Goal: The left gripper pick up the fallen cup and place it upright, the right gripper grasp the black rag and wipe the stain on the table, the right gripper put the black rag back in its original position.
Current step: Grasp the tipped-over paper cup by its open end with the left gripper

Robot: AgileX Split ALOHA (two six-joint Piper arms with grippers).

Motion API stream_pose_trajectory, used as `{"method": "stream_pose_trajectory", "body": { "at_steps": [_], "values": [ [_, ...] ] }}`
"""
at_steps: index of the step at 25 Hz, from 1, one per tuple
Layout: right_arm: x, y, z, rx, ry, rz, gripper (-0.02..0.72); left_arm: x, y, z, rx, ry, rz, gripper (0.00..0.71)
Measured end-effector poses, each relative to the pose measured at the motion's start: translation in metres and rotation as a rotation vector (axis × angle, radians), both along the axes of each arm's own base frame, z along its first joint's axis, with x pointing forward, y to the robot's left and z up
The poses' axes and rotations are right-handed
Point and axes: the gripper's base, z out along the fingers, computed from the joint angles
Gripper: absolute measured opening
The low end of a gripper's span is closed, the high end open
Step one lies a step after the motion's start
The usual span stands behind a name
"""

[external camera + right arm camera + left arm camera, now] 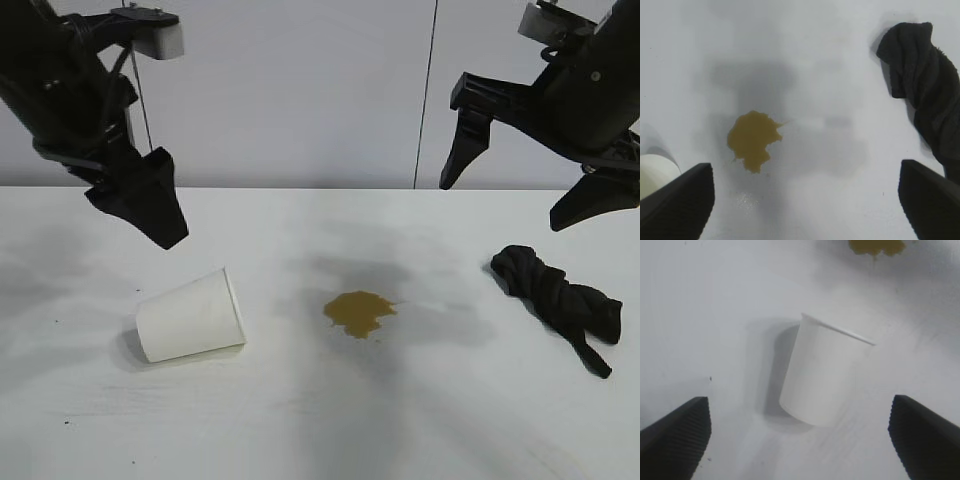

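**Cup lies below the spread left jaws**

The fallen cup [190,315] lies on its side on the table [320,430], rim toward the stain [358,313]. The left gripper [150,200] hangs above it, jaws wide apart and empty. The right gripper [530,180], also spread, hovers over the black rag [555,300]
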Motion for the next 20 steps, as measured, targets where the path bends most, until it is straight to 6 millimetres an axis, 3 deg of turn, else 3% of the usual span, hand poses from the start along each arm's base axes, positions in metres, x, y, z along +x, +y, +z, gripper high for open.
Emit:
{"method": "stream_pose_trajectory", "body": {
  "at_steps": [3, 7, 20],
  "values": [
    [0.0, 0.0, 0.0, 0.0, 0.0, 0.0, 0.694, -0.003, -0.019, -0.008, 0.014, -0.015, -0.058, 0.694],
    [0.0, 0.0, 0.0, -0.001, 0.004, 0.001, 0.694, -0.007, -0.037, -0.038, 0.073, 0.041, -0.123, 0.694],
    [-0.001, 0.0, -0.001, -0.002, 0.016, 0.003, 0.694, 0.004, -0.045, -0.091, 0.135, 0.08, -0.143, 0.694]
  ]
}}
